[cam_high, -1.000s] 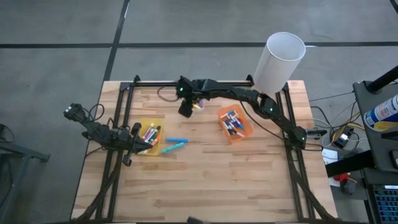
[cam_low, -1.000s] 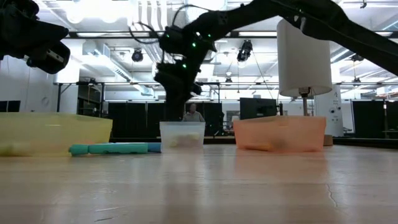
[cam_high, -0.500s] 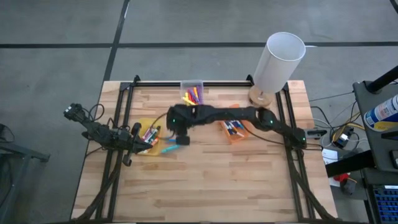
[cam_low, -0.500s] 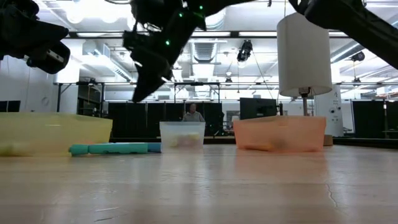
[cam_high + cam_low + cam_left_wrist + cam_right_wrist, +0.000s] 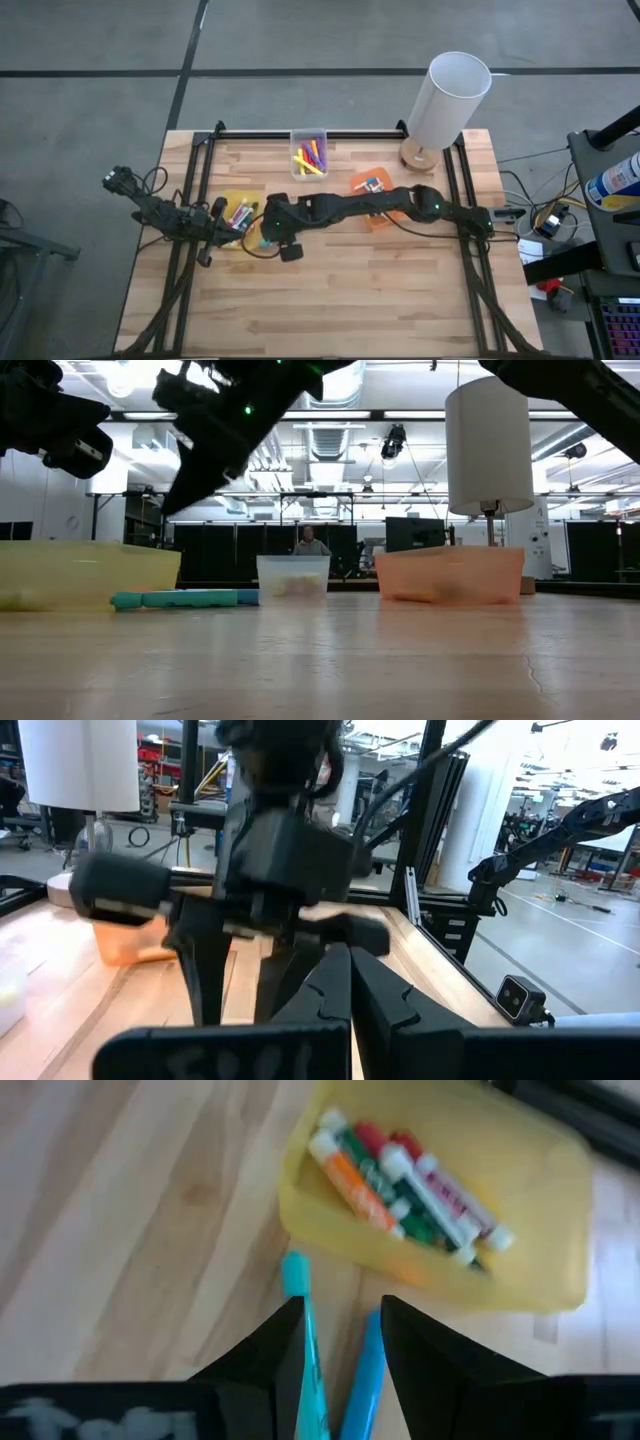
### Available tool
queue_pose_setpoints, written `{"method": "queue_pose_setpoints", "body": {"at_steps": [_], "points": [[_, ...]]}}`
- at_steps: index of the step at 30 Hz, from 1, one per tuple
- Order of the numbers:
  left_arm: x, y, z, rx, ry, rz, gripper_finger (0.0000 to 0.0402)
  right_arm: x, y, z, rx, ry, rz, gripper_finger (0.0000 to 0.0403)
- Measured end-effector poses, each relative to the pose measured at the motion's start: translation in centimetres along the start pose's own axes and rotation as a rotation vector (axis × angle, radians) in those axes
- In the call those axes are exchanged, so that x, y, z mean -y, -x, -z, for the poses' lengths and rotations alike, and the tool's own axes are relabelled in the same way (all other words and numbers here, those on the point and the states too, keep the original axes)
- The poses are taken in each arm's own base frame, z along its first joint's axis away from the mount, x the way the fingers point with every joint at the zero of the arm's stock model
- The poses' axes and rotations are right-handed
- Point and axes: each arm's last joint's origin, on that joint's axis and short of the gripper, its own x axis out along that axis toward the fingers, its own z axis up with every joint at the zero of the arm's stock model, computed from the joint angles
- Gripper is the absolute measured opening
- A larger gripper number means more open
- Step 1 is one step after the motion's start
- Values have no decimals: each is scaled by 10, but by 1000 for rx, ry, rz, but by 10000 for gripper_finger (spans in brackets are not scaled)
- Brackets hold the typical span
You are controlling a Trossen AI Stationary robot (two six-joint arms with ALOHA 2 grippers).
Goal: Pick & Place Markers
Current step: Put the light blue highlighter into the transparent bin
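The right pincer hangs open over two blue markers lying on the bench. Just beyond its tips sits the yellow bin of markers. The left pincer, closed, waits beside that bin.

From above, the right arm covers the two blue markers you see between its fingers in the right wrist view, their lower ends cut off by the bottom edge of that view. The right gripper shows blurred in the low view. Markers inside the yellow bin read only as smudges through its wall.
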Motion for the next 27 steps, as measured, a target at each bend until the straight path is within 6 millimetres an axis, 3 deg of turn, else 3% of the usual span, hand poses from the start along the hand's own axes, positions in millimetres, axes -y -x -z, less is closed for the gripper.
{"method": "queue_pose_setpoints", "body": {"at_steps": [14, 27], "points": [[0, 0, 0, -1, 0, 0, 0, -5, -40, 45, -68, -57, -44, 123], [0, 0, 0, -1, 0, 0, 0, -14, -58, 76, -107, -145, -86, 123]]}}
